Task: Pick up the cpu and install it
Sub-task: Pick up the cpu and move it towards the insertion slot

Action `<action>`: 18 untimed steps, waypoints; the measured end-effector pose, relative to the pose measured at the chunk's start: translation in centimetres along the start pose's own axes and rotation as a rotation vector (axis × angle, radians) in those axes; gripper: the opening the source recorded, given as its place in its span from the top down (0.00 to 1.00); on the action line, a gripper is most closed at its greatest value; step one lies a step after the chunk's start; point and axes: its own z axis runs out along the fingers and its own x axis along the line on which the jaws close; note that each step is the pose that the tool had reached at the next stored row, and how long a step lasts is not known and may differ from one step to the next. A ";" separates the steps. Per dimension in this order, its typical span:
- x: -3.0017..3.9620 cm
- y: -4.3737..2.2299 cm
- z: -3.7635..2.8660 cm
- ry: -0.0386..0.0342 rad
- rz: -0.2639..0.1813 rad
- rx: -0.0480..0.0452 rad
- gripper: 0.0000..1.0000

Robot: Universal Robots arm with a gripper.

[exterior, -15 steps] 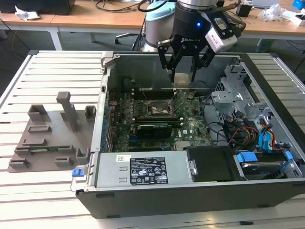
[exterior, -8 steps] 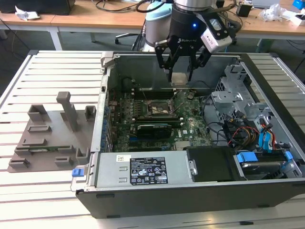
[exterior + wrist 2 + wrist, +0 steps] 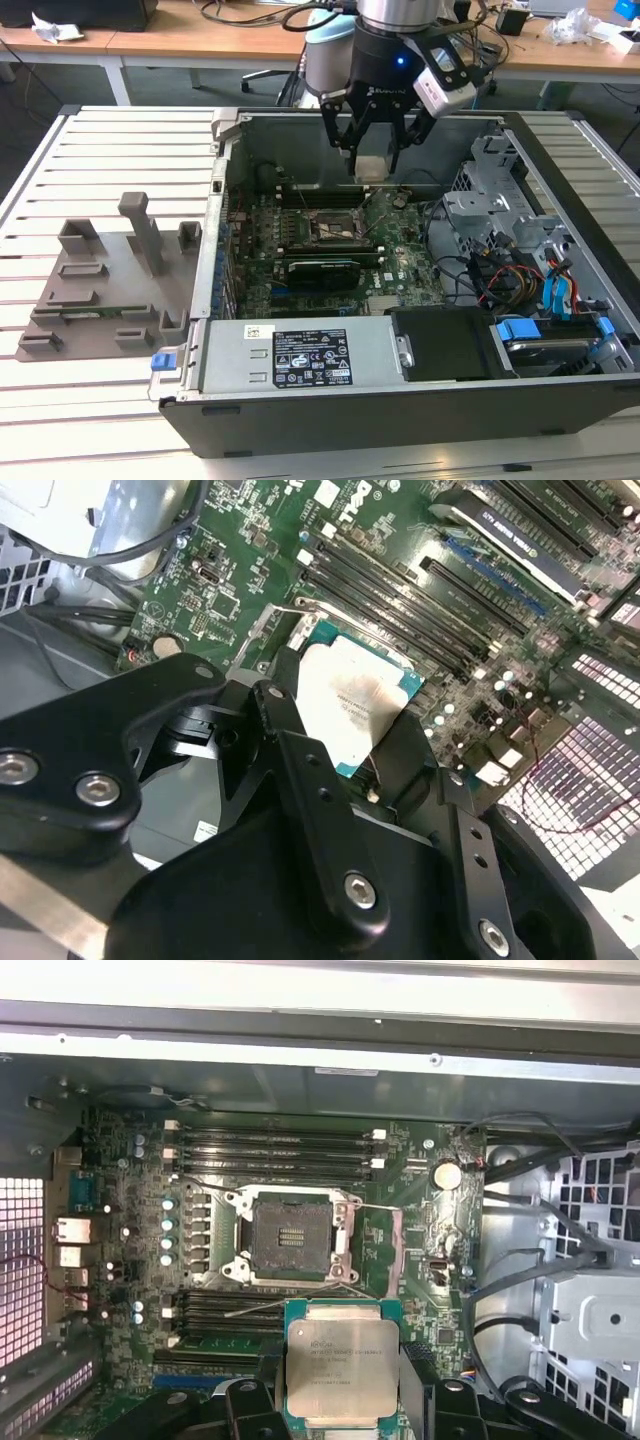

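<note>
My gripper (image 3: 372,152) hangs over the open computer case, shut on the cpu (image 3: 372,168), a flat silvery square. In the first wrist view the cpu (image 3: 340,1362) shows its metal top plate and a thin green rim, pinched at two opposite edges by black fingers (image 3: 250,1402). It hovers above the board, just beside the empty black socket (image 3: 290,1235), whose contact field is uncovered. In the second wrist view the cpu (image 3: 352,705) sits between the fingers (image 3: 290,742) above the green motherboard (image 3: 400,540). The socket (image 3: 335,228) lies below and slightly toward the exterior view's left of the gripper.
Memory slots (image 3: 275,1147) flank the socket. A drive cage with cables (image 3: 505,215) fills the case's right in the exterior view, and a power supply (image 3: 300,355) lines the near wall. A grey plastic tray with upright blocks (image 3: 110,280) rests on the slatted table at the left.
</note>
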 end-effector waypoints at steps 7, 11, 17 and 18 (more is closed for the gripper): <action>0.08 0.22 0.57 0.0001 0.000 0.0002 0.45; 0.08 0.27 0.89 0.0000 0.000 0.0001 0.45; 0.09 0.34 1.45 0.0000 0.000 0.0001 0.45; 0.09 0.36 1.57 0.0000 0.000 0.0000 0.45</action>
